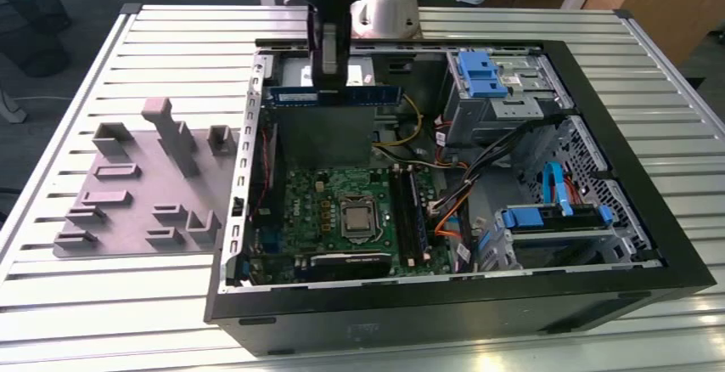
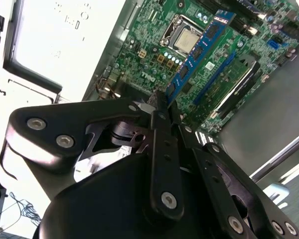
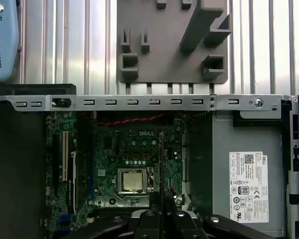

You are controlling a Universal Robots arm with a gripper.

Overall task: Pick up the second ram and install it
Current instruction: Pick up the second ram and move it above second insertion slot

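Exterior view: gripper (image 1: 329, 83) pinching ram (image 1: 335, 94), held above case (image 1: 453, 304). Pick done, install pending; seating likely needs edge squared to slot (image 1: 405, 211).

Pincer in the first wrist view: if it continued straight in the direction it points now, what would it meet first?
The pincer is shut on the second ram, so the stick's far edge leads. It would probably meet the motherboard just beside the processor socket; the depth is unclear.
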